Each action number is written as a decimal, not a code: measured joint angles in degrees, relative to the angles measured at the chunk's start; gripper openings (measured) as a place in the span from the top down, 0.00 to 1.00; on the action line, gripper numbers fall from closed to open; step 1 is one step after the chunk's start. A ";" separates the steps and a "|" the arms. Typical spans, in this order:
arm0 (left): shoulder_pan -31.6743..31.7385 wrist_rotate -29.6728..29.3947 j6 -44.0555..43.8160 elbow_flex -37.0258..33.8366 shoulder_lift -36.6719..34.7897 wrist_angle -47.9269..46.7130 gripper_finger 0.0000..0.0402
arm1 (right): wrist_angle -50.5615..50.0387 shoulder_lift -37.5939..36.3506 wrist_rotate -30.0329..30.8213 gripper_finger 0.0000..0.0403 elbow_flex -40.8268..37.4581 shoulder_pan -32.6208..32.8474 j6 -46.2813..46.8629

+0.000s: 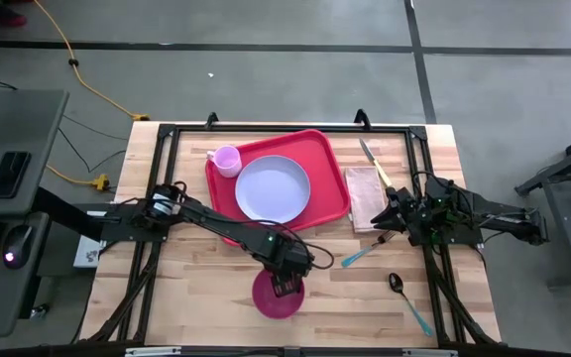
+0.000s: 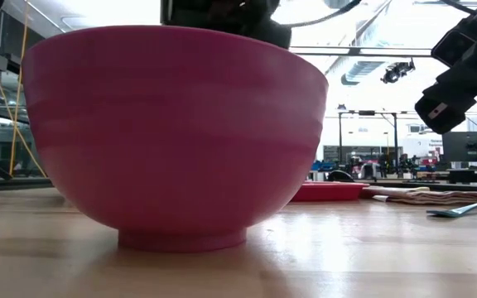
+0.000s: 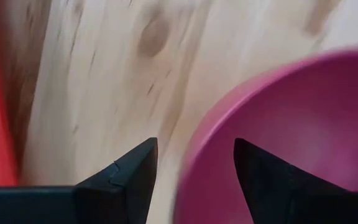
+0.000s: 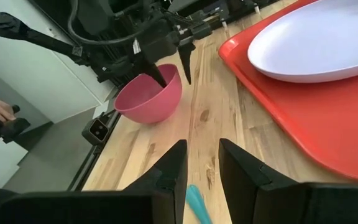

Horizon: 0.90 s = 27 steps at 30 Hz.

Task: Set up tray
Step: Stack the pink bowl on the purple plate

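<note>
Tray (image 1: 330, 164): red, rounded corners, on far-middle part of wooden tabletop (image 1: 196, 288), lying a bit askew.
On tray: round lavender plate (image 1: 273, 189) in centre; small pink cup (image 1: 226, 160) at far-left corner.
Bowl (image 1: 278, 296): magenta, on tabletop near front edge, off the tray, upright. Fills most of low view.
Left gripper (image 1: 287, 285): over bowl's far rim, fingers wide apart, straddling the rim w/ one finger (image 3: 272, 180) inside bowl, other finger outside over bare wood. Not clamped.
Left arm: reaches in from tabletop's left side, crossing tray's near-left corner.
Right gripper (image 4: 202, 167): right of tray, near napkin; fingers part-way apart w/ narrow gap, nothing between them. Hangs above tabletop, teal fork handle just beneath.
Napkin (image 1: 365, 196): tan, just right of tray, not touching plate.
Knife (image 1: 375, 164): beyond napkin, slanted, near far-right side.
Fork (image 1: 361, 255): teal handle, on wood btw bowl and right arm.
Spoon (image 1: 408, 301): dark bowl end, teal handle, near-right part of tabletop, apart from fork.
In the way: left arm overlaps tray's near-left corner; the bowl blocks most of the low view.
Beyond tabletop: desk w/ keyboard, mouse, phone at left; yellow cable on floor; a person's hand at edge of right wrist view.
</note>
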 joint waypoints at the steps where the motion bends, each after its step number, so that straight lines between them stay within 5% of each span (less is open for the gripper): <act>1: 0.00 0.00 -0.02 0.20 0.24 0.73 0.41 | -0.08 0.02 -0.02 0.82 0.00 0.00 0.00; 6: 0.00 0.42 -0.27 0.13 0.54 1.24 0.49 | -0.26 0.00 -0.03 0.82 0.00 -0.01 0.08; 20: 0.00 1.11 -0.31 0.20 0.44 1.48 0.92 | -0.24 0.00 -0.02 0.82 0.00 -0.02 0.22; 27: 0.00 2.27 -0.58 0.20 0.43 1.21 0.95 | -0.22 0.00 -0.02 0.82 0.00 0.00 0.22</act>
